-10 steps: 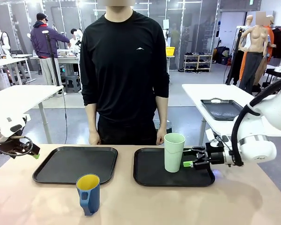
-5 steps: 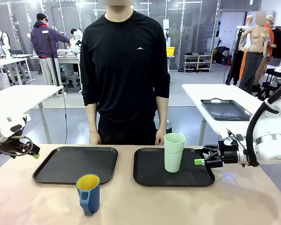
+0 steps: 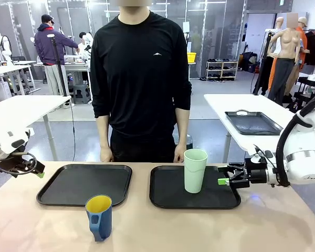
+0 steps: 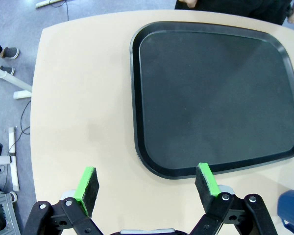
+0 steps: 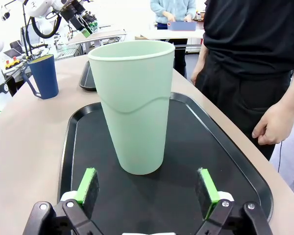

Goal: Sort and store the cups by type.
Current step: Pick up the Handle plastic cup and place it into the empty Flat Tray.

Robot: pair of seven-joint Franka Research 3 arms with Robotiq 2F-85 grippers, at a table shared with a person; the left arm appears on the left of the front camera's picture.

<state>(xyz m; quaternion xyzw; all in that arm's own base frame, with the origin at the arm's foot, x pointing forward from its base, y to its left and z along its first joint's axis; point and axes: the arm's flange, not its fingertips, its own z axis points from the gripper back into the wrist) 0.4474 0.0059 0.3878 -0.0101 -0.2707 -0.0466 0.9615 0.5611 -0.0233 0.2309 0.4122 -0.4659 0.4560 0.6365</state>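
tumbler (image 3: 195, 170): pale mint green, plain apart from one wavy line round its middle. mug (image 3: 99, 217): dark blue outside, yellow inside. left tray (image 3: 84, 184) and right tray (image 3: 168, 193): matte black. desk (image 3: 199, 231): light tan, no pattern. left end effector (image 4: 147, 181) and right end effector (image 5: 147, 188): black, bright green pads (image 5: 206, 186). right arm (image 3: 303, 165): white. person's shirt (image 3: 139, 68): black, small white chest mark.

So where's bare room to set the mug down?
The left tray is wholly bare. The right tray is free left of the mint tumbler, crowded at its right edge by the right gripper. Bare table lies right of the blue mug.
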